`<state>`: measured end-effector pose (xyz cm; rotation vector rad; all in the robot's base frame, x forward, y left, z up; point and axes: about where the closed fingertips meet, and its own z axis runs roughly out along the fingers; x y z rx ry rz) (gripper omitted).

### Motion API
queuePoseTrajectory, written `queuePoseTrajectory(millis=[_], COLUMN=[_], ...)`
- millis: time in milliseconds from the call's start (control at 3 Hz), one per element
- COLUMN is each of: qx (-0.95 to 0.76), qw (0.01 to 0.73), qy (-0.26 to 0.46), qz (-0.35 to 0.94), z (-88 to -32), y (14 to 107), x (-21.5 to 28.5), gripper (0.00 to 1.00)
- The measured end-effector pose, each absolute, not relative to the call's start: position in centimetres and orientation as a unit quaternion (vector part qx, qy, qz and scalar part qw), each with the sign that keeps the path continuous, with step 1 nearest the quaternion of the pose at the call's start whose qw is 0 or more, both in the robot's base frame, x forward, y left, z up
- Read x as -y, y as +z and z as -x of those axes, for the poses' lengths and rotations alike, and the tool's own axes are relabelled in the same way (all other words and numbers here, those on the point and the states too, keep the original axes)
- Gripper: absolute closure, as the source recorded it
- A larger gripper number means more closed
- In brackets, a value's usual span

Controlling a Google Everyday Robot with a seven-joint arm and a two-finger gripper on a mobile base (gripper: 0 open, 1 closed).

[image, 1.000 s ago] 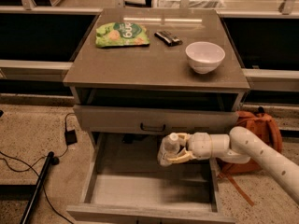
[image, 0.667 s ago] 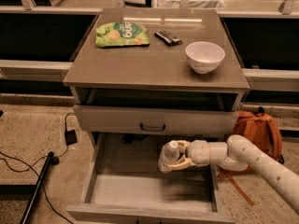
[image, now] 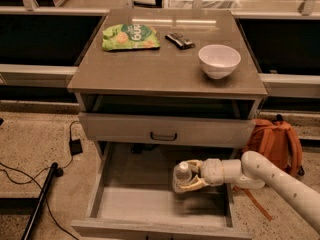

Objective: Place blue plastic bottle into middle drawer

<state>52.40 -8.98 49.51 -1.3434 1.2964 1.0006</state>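
Observation:
The blue plastic bottle point(image: 181, 176), small and clear with a white cap, stands upright in my gripper point(image: 186, 177). The gripper reaches in from the right on a white arm and is opening around the bottle. The bottle is inside the pulled-out middle drawer point(image: 142, 203), at its right middle, low over the pale inner floor. I cannot tell whether the bottle's base touches the floor.
A closed drawer front with a dark handle point(image: 164, 131) is above the open drawer. On the cabinet top lie a green snack bag point(image: 130, 36), a small dark object point(image: 179, 40) and a white bowl point(image: 219, 60). An orange backpack point(image: 274, 141) stands at the right; cables point(image: 75, 146) and a dark pole point(image: 42, 194) lie at the left.
My gripper has moved down with the bottle, deeper into the open drawer. Everything else has stayed in place.

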Motion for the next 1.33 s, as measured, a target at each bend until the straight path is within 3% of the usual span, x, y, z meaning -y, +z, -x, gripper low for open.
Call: queuePoseTrajectory(millis=[667, 1000, 1333], qx=[-0.528, -0.528, -0.528], qw=[0.466, 0.466, 0.466], qy=[0.423, 0.423, 0.423], qz=[0.570, 0.570, 0.570], z=[-51.61, -51.61, -51.60], y=[47.72, 47.72, 47.72], x=[9.11, 9.10, 9.10], gripper=[0.13, 0.00, 0.00])
